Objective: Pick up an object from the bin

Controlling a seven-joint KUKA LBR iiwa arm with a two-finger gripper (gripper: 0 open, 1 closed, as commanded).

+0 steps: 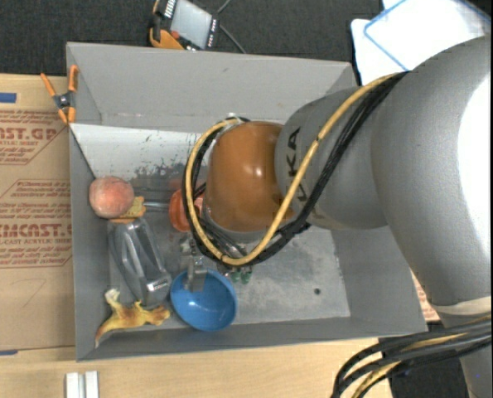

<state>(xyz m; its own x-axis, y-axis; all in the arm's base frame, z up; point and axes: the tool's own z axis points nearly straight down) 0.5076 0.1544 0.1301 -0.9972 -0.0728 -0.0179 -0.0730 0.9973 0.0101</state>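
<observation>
bowl: blue bowl point(205, 305), 6 o'clock on the bin floor, near the front wall, open side up.
claw: claw point(198, 274) is low at the bowl's 12 o'clock rim. Spread or pressed together: cannot tell, the orange cover point(242, 181) blocks it. Nothing seen pinched.
close neighbours: clear bottle point(138, 259) lies flat at the bowl's 10 o'clock, its end just beside the rim. Yellow toy point(130, 313) is at the bowl's 9 o'clock; touching or just apart, can't tell.
further out: peach point(111, 196) at the bin's 10 o'clock. Orange-red thing point(178, 210) near centre, half under the cover.
risk 1: a rim grip on a round, smooth bowl looks likely to slip or tip it as it lifts.
risk 2: the bottle end is close enough to get clipped or dragged along, and it would roll.
risk 3: the cables point(193, 172) looped round the cover hang low and could snag the orange-red thing.
edges: the front wall is close at the bowl's 6 o'clock, so there's little room to approach from there.
open room: the bin point(304, 280) floor from 3 to 5 o'clock is bare; straight up also looks clear.
</observation>
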